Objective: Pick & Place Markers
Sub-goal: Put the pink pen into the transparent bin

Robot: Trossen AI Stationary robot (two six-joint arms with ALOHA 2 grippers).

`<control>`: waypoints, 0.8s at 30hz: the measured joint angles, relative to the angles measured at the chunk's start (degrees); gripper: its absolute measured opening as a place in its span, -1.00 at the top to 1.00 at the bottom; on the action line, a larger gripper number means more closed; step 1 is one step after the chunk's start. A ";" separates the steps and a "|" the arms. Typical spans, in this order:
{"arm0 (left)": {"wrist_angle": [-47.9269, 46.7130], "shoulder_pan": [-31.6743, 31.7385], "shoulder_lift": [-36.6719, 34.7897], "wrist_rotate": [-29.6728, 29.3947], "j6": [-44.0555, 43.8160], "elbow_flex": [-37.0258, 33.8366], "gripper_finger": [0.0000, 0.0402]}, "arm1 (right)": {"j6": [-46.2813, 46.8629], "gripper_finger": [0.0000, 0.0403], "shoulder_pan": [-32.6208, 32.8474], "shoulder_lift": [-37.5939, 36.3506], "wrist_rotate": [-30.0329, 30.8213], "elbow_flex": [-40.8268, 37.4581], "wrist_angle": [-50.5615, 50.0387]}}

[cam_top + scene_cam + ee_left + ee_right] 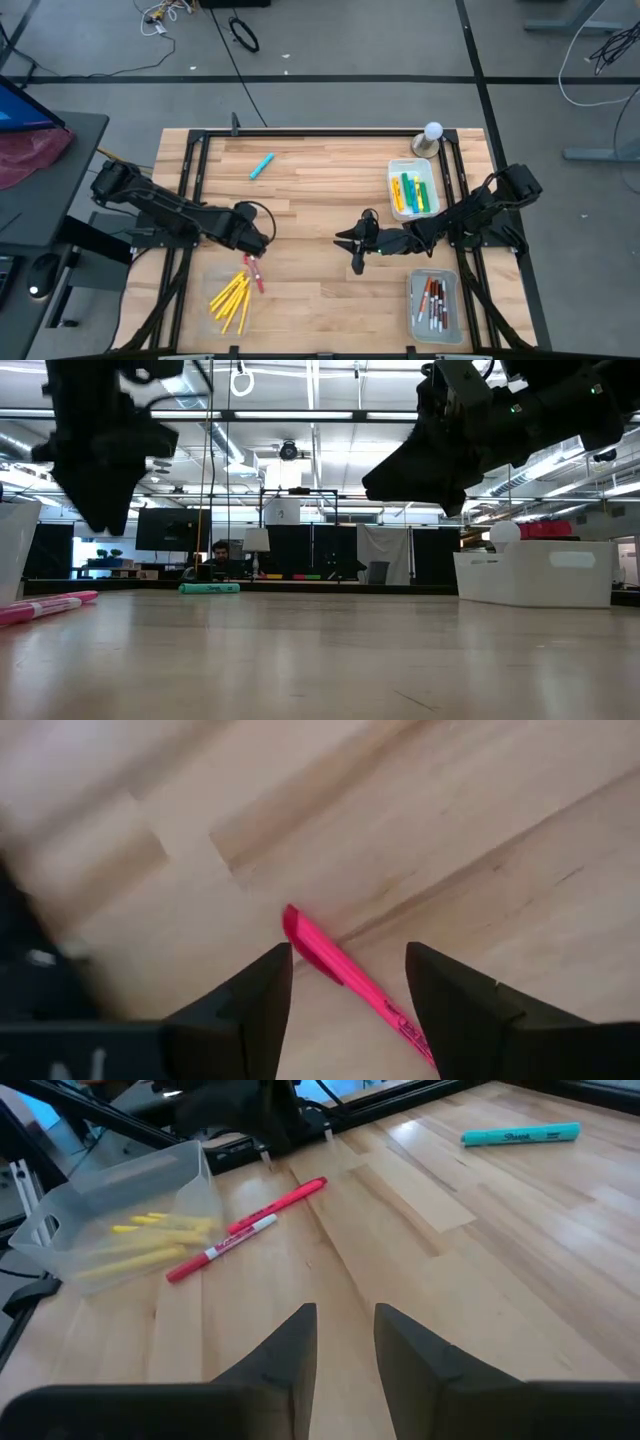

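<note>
Two pink and red markers lie flat on the wood, just near-side of my left gripper. In the left wrist view its open fingers stand on either side of one pink marker without touching it; midpoint. My right gripper hovers over mid-table, open with a narrow gap, holding nothing. It looks toward the pink marker and a red-and-white marker. Yellow markers lie in a clear tray. A light blue marker lies alone toward the far edge.
A clear tray by the right edge holds green and yellow markers. Another clear tray at the near right holds red, orange and brown markers. A white ball on a base stands at the far right. Black frame rails border the board.
</note>
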 joint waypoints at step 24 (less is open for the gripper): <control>26.56 -2.75 -0.09 -1.53 -14.63 -20.72 0.46 | -1.88 0.49 -0.02 -0.02 0.81 0.00 0.55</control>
